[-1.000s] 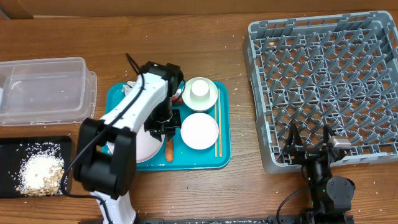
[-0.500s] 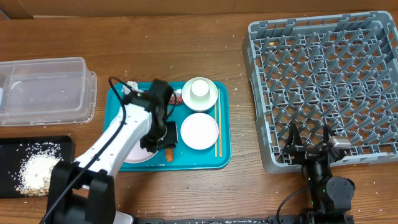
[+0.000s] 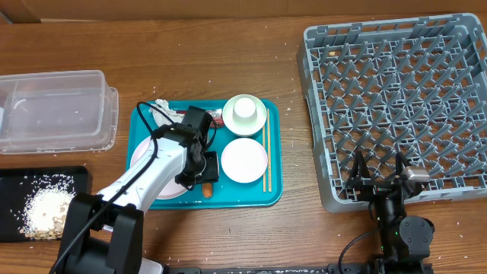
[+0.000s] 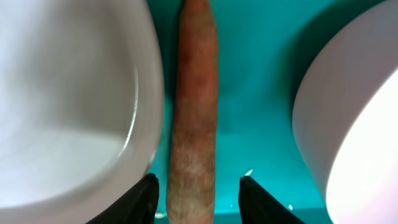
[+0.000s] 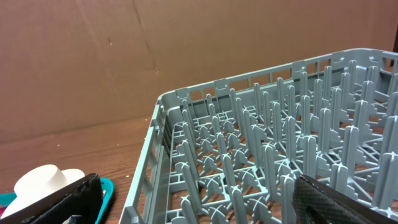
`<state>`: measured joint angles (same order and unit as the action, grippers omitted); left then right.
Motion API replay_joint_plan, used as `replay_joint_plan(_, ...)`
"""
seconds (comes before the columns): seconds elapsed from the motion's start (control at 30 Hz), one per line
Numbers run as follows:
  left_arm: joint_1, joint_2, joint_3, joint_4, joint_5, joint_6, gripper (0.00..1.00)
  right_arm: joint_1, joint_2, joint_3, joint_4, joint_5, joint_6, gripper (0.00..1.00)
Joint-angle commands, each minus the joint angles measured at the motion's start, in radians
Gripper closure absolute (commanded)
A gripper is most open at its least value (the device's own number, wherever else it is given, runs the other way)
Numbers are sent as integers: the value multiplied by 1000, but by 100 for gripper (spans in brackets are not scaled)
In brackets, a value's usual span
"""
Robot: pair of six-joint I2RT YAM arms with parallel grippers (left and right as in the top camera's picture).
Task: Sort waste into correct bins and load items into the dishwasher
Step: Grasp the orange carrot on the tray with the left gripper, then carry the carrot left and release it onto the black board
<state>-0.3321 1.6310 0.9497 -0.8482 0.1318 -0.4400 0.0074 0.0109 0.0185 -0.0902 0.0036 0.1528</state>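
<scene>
The grey dish rack [image 3: 396, 106] is seen at the right of the wooden table [image 3: 228, 53], with nothing loaded in it. At its near edge the right gripper [image 3: 378, 171] is held with its fingers spread wide (nothing lies between them).

The clear tub [image 3: 53, 110] is placed at the far left. The teal tray [image 3: 272, 194] is set in the middle of the table. The black tray [image 3: 15, 179] is found at the near left corner, and a heap of rice [image 3: 46, 209] is held in it.

On the teal tray, the large plate [image 3: 143, 158] is laid at the left and is partly hidden by the left arm. A small dish [image 3: 243, 160] is laid just to its right, and a second dish [image 3: 261, 114] behind that one carries the cup [image 3: 244, 109]. The chopsticks [image 3: 265, 160] are laid along the tray's right edge.

The carrot [image 3: 207, 188] is seen lying flat on the teal tray in the gap between the large plate and the near small dish. It is straddled by the left gripper [image 3: 204, 169], whose fingers [image 4: 256, 200] are parted on either side of it, a strip of teal showing beside the carrot.

The white-silver wrapper [image 3: 166, 106] is seen at the tray's far left corner. The red wrapper [image 3: 215, 118] is only glimpsed beside the cup's dish.
</scene>
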Motion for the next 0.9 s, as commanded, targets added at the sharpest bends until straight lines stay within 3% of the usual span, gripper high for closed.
replay_joint_plan(0.0,-5,0,-36,28,-32,18,55,4,-8,-11,6,-6,-4,0)
replay_joint_plan(0.87,-57,18,-63,101,-92,13,50,4,-8,-11,6,-6,-4,0)
